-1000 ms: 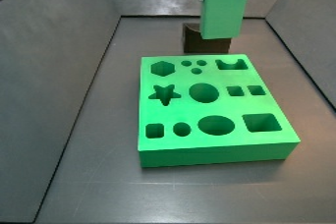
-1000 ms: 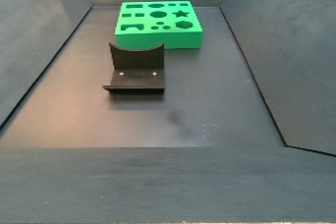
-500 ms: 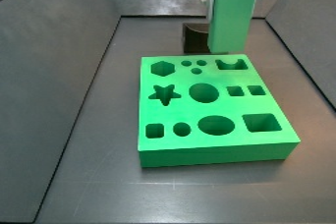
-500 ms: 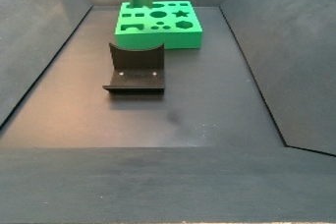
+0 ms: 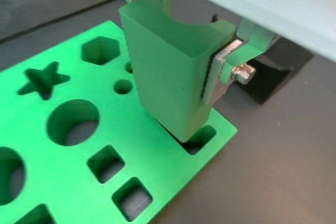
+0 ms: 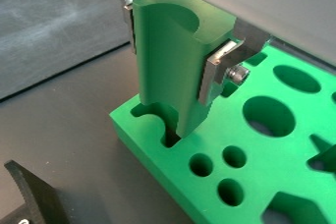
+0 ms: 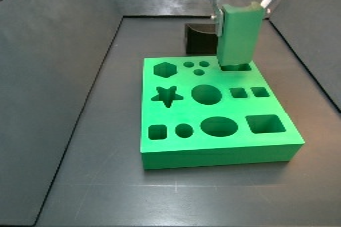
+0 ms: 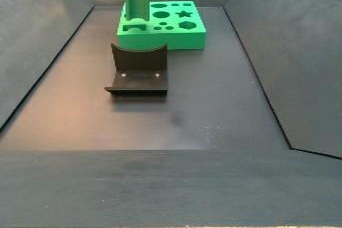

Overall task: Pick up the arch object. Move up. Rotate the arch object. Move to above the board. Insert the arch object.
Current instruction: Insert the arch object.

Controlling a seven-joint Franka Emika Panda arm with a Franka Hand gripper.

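My gripper (image 7: 242,8) is shut on the arch object (image 7: 240,36), a tall bright green block with a curved scoop at its upper end. It stands upright with its lower end just above the notched arch cut-out at a corner of the board (image 7: 213,121). Both wrist views show silver fingers (image 5: 226,61) (image 6: 221,63) clamping the arch object (image 5: 168,61) (image 6: 178,61) by its sides, its foot just above the slot in the board (image 5: 79,159) (image 6: 276,179). In a side view the arch object (image 8: 135,4) stands at the board's near left corner (image 8: 174,38).
The dark fixture (image 8: 138,72) stands on the floor in front of the board, and shows behind the board (image 7: 198,38) in a side view. Grey sloping walls enclose the dark floor (image 8: 174,122).
The gripper has come down with the arch object; its lower end has gone from above the board's back corner to just above the arch cut-out.
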